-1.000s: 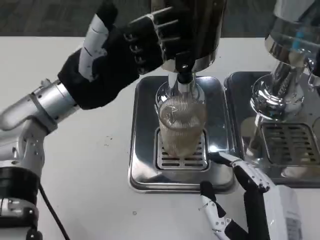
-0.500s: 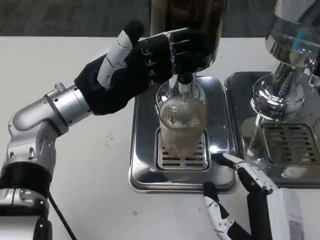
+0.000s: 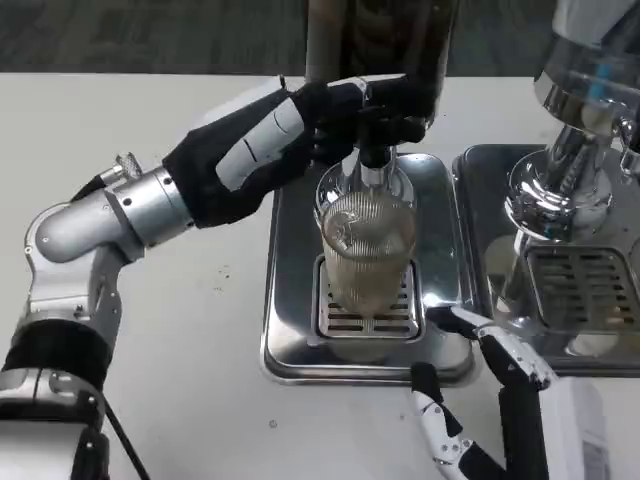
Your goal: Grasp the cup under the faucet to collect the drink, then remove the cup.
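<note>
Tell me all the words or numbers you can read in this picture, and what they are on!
No words, numbers or signs can be read.
The cup is ribbed and bears no label.
The dispenser above it, the drip tray and the second machine on the right show bare metal.
The left hand and right hand show no markings that can be read.

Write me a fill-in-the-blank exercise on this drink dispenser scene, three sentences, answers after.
1. The ribbed clear glass cup stands on the ___ drip tray.
2. The robot's ___ hand reaches to the dark faucet above the cup.
3. The right hand sits at the tray's near edge, ___ from the cup.

Answers: metal; left; apart
</note>
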You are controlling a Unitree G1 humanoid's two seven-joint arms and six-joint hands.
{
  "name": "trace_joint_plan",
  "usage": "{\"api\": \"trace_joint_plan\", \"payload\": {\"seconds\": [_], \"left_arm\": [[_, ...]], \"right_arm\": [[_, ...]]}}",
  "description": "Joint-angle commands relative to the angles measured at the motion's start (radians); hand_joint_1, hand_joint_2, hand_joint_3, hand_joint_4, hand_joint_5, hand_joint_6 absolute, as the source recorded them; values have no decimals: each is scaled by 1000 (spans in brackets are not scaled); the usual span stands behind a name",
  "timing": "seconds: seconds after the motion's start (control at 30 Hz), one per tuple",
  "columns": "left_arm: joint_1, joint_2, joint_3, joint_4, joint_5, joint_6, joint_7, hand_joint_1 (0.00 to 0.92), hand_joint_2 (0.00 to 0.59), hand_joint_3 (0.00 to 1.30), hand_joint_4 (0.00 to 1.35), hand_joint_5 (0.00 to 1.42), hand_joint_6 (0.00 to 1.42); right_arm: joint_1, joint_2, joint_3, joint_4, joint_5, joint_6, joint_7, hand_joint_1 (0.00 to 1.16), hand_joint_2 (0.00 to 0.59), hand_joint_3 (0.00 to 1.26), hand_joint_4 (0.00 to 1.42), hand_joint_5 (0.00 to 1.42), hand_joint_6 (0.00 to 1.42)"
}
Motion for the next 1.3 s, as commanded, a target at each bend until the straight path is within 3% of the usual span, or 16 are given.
{"api": "trace_joint_plan", "payload": {"seconds": [0.03,0.53,1.03,1.13,1.3], "left_arm": [[36,2,-48,53,86,-46,13,0,146,173,86,145,47],[33,40,-130,115,190,-227,121,0,145,139,42,84,11],[36,77,-195,138,256,-325,208,0,144,109,18,58,7],[36,83,-204,141,270,-337,225,0,144,109,11,49,7],[36,94,-221,143,294,-359,251,0,143,108,8,46,7]], "right_arm": [[4,3,0,9,5,-15,-8,429,405,406,390,356,386],[14,8,-4,5,10,-16,-14,427,405,410,390,356,386],[0,9,-10,12,30,-27,-7,425,405,400,377,349,317],[-2,10,-14,13,46,-34,0,425,405,369,357,331,303],[-14,16,-39,15,161,-67,62,463,355,302,288,314,287]]}}
